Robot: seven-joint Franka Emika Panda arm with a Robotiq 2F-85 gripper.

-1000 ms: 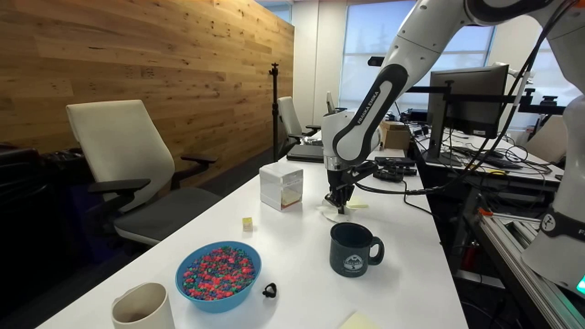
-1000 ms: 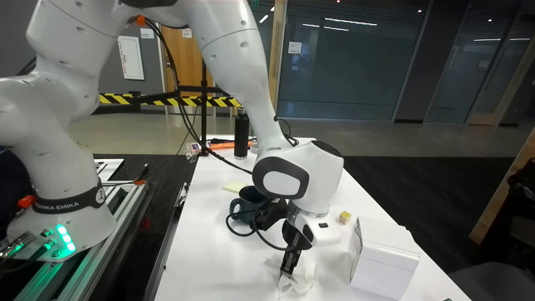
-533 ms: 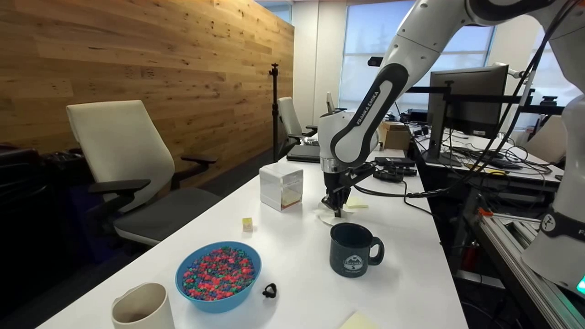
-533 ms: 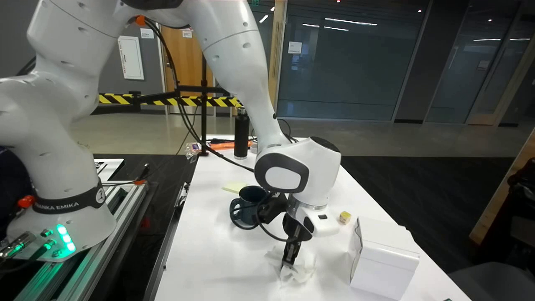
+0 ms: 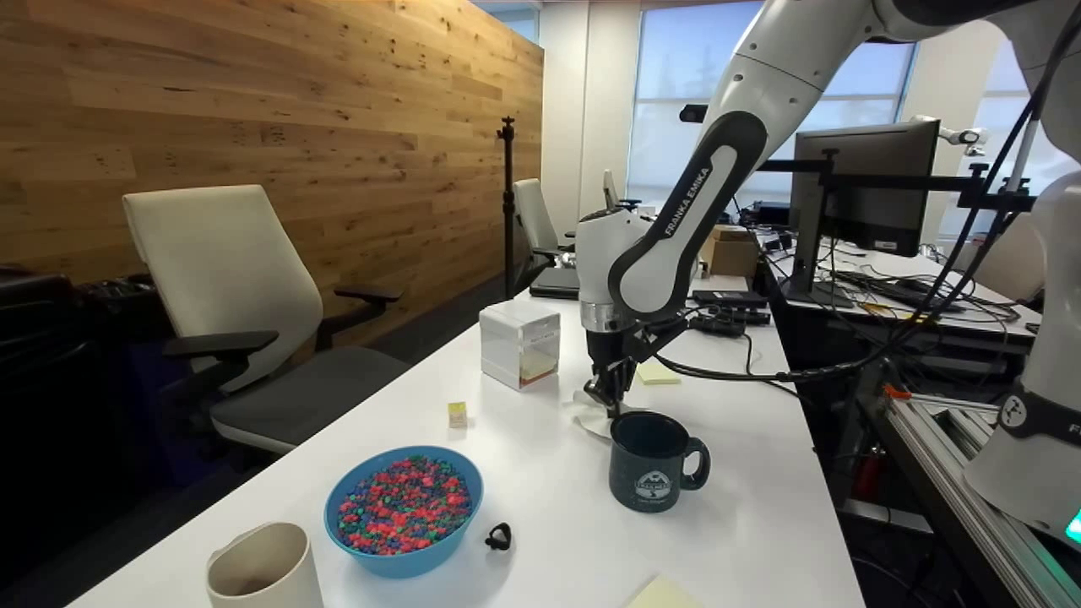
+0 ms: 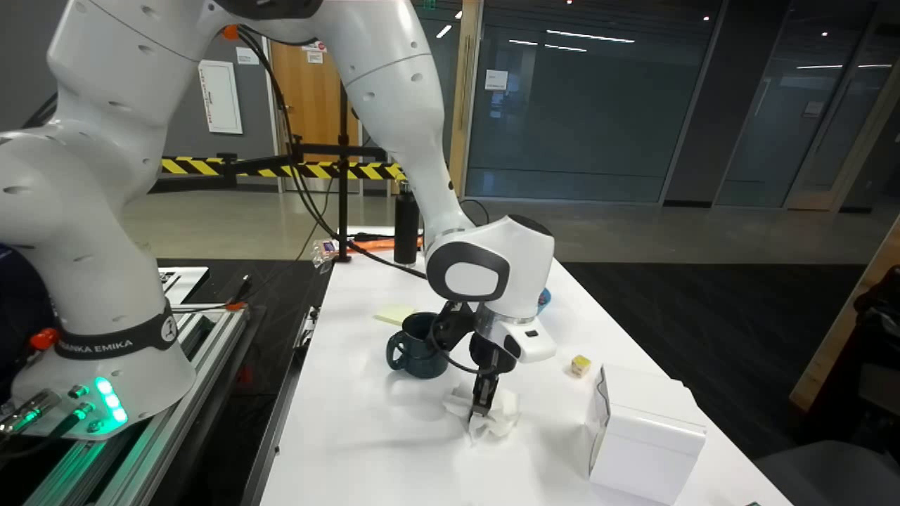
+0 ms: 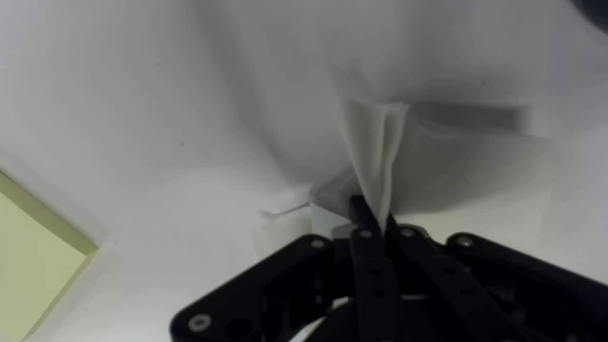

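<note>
A crumpled white tissue (image 5: 589, 418) is just beside the dark mug (image 5: 646, 473), on the side away from the mug's printed badge, low over the white table (image 5: 549, 481). The gripper (image 6: 480, 409) is clamped on it: the wrist view shows a narrow fold squeezed between the fingers and standing up, with the rest spread loosely beneath — whether that part touches the table all round I cannot tell.

From here the likeliest fault is slipping or tearing, since so little of the thin sheet seems to be gripped; a quick pull, or a loose edge dragging, could cause either. The mug is the other worry — a low move toward it could catch its rim with the fingers and tip it.

Past the tissue from the mug lies a yellow sticky pad (image 5: 658, 373), which a trailing corner might brush. On the side away from the mug's handle, well apart from it, are a small yellow cube (image 5: 457, 415) and, farther off, a white box (image 6: 650, 436). A blue bowl (image 5: 405, 567) of coloured bits is on that side too, with a black clip (image 5: 498, 537) between it and the mug. A pale cup (image 5: 291, 584) stands beyond the bowl, seen from the mug.
</note>
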